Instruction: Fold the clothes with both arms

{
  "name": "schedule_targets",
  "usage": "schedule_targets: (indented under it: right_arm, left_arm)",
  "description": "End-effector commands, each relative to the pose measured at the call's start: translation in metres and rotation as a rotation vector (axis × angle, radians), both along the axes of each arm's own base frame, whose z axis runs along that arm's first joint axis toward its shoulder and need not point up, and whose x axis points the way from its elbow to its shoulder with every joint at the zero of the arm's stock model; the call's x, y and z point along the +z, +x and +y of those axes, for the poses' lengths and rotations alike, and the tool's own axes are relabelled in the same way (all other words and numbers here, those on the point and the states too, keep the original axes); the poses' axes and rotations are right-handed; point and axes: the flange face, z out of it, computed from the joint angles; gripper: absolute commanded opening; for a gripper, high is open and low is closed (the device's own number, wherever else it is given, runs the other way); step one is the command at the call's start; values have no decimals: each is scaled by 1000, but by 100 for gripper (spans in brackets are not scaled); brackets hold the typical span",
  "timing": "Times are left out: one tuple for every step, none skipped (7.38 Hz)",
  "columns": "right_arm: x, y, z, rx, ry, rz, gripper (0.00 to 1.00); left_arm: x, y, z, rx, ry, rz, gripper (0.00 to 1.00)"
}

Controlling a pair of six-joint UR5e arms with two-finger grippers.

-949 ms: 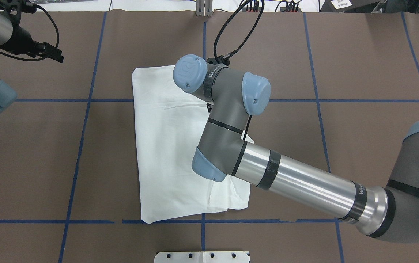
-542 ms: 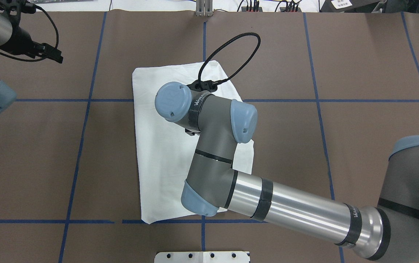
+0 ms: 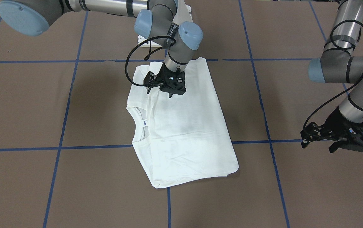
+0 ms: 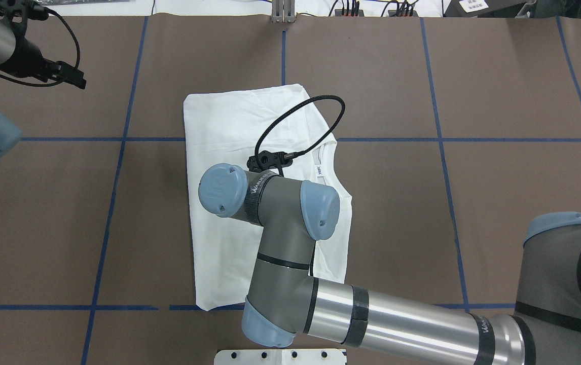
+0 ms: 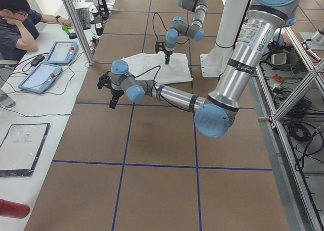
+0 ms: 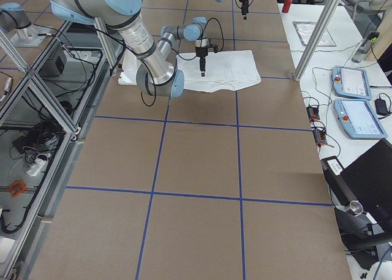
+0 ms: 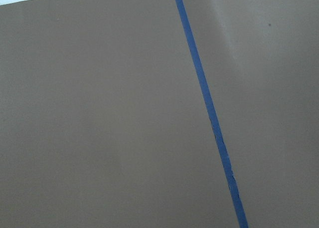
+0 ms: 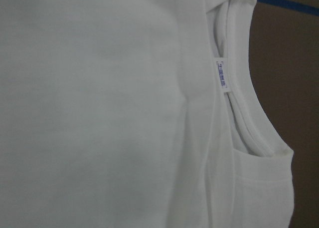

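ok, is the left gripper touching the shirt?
Apart. Front-facing view: the left gripper hangs beside the shirt, with a broad strip of bare table between them.

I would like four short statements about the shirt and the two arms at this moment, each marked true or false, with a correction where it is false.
1. The shirt lies folded on the table. True.
2. The left tool grips the shirt. False: it hangs over bare table, well apart from the shirt.
3. The right tool is above the shirt. True.
4. The shirt's label is printed in red. False: the print is blue on white.
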Motion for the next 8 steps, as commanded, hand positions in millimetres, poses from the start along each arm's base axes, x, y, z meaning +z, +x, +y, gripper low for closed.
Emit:
schedule_targets:
  right_arm:
    - [7, 7, 10, -7, -11, 70, 100]
    - [22, 16, 20, -15, -6, 79, 100]
    - [37, 30, 28, -24, 1, 80, 100]
    - [46, 42, 35, -37, -1, 109, 100]
    - [47, 51, 37, -46, -5, 138, 100]
    - [52, 65, 41, -100, 8, 171, 100]
    - [75, 84, 44, -120, 31, 192, 100]
    - [86, 98, 47, -142, 50, 191, 100]
  left_arm:
    - [3, -1, 2, 0, -3, -1, 100]
    - [2, -2, 3, -1, 0, 1, 100]
    - [3, -2, 3, -1, -3, -1, 100]
    - [2, -2, 3, -1, -1, 0, 100]
    - [1, -3, 3, -1, 0, 1, 100]
    - [2, -1, 4, 1, 0, -1, 100]
    - [1, -2, 4, 1, 1, 0, 100]
    - [1, -1, 4, 2, 1, 1, 100]
